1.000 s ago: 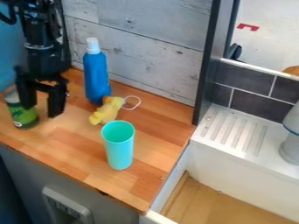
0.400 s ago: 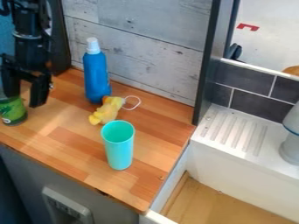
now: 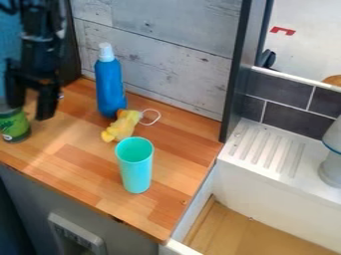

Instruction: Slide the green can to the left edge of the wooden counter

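Note:
The black gripper (image 3: 30, 110) hangs at the upper left above the counter, its two fingers spread apart and nothing seen held between them. A green can or jar (image 3: 15, 127) stands upright at the counter's left side. The left finger overlaps its upper part, so whether they touch is unclear. To the right, a blue bottle (image 3: 110, 88) with a white cap stands near the wall. Against its base lies a yellow toy (image 3: 122, 126) with a white loop. In front of the toy is an upright turquoise cup (image 3: 136, 167).
The wooden counter (image 3: 73, 167) meets a grey plank wall (image 3: 173, 64) at the back. A dark upright post (image 3: 241, 60) rises at its right corner. Beyond are a white sink with a ridged ledge (image 3: 269, 149) and a pale object (image 3: 331, 159).
The gripper has moved left and slightly up. The green can has shifted left and a little back. The bottle, toy and cup have kept their places.

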Controlling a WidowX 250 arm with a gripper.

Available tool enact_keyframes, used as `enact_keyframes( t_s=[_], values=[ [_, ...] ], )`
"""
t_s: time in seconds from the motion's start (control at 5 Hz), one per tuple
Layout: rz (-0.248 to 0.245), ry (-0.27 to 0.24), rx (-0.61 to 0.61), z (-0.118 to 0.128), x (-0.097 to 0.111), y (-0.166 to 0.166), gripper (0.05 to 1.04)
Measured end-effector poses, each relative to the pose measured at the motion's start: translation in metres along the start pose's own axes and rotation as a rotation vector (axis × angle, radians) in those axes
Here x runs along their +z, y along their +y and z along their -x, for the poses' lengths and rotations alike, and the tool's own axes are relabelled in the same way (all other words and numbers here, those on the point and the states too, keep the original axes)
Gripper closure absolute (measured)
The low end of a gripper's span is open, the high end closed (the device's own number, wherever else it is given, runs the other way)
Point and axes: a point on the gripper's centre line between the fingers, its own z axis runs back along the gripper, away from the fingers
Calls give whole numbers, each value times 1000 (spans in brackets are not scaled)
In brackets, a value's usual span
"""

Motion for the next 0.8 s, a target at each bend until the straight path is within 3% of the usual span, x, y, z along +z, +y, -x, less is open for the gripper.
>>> enact_keyframes(
  t_s=[0.2,0.4,0.6,0.8],
  values=[
    [23,-123,-118,-9,43,-46,75],
    [44,-198,-207,-6,63,-90,75],
    [54,-208,-248,-9,66,-110,75],
    [55,-164,-253,-15,47,-111,75]
  ],
)
